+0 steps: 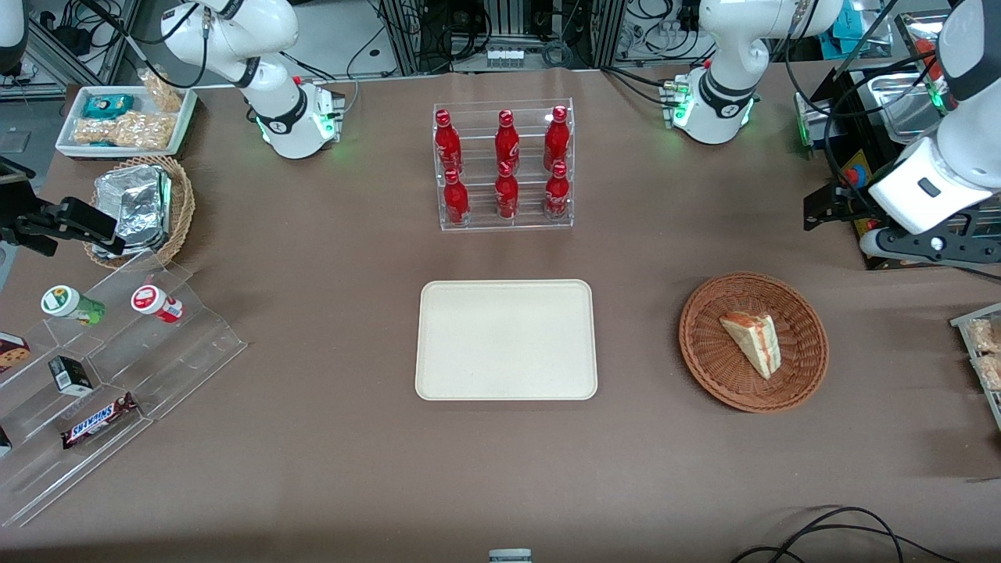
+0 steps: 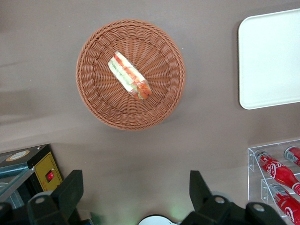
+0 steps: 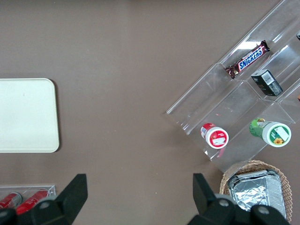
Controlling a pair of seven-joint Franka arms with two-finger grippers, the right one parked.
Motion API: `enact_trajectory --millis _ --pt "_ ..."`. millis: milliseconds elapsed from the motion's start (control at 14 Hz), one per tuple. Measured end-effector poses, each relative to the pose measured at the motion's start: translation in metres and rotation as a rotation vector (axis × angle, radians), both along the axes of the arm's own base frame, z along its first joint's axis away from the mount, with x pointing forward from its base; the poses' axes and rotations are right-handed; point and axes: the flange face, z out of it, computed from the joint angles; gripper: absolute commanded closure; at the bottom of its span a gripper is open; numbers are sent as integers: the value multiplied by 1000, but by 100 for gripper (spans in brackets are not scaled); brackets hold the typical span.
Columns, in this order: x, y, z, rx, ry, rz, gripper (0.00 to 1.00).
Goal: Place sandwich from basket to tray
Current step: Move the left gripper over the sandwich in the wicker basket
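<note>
The task is judged to be at its opening step: nothing has yet been picked up. The sandwich is found lying in the basket, roughly at its middle, on its side with the filling layers exposed. The tray is noted bare, well apart from the basket, toward the parked arm's end of the table. The gripper is held high above the table, farther from the front camera than the basket and at the working arm's end; its jaws are seen spread wide in the left wrist view, with nothing held between them.

The next move is judged to call for a descent over the basket, the fingers being aligned across the wedge's narrower faces so that the wrapped bread is not crushed or tipped against the wicker.

In the front view the gripper itself is visible near the picture's right edge; the jaw opening is established from the left wrist view. That view also shows the green and red filling edge-on. The bottle rack is shown complete only in the front view.
</note>
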Motion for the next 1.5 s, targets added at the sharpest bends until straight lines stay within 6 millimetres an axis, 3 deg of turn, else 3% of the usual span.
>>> enact_trajectory --millis 214,786,1000,1214,1500 --pt "0 8 1 0 -2 15 0" --pt "0 8 -1 0 4 15 0" --pt "-1 8 -16 3 37 13 0" --pt "5 7 -66 7 103 14 0" --pt "16 8 -176 30 64 79 0"
